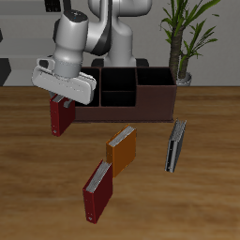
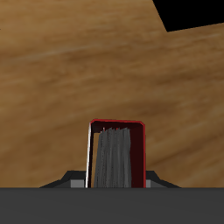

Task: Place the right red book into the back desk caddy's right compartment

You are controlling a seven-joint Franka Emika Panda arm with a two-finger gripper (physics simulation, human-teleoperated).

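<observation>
My gripper point(image 1: 63, 94) is shut on the right red book point(image 1: 61, 115), a dark red hardcover. It holds the book upright by its top edge, just off the end of the back desk caddy point(image 1: 127, 111) and beside its outer wall. In the wrist view the book point(image 2: 116, 156) shows end-on between the jaws of the gripper point(image 2: 115, 182), with wooden table below it. The caddy is a long reddish-brown box with black-lined sections point(image 1: 120, 86). Its end section nearest the gripper is mostly hidden behind the hand.
A second red book point(image 1: 97, 190) stands near the table's front edge. An orange book point(image 1: 122, 150) stands mid-table and a dark grey book point(image 1: 175, 145) farther along. A potted plant point(image 1: 183, 42) stands behind the caddy's far end.
</observation>
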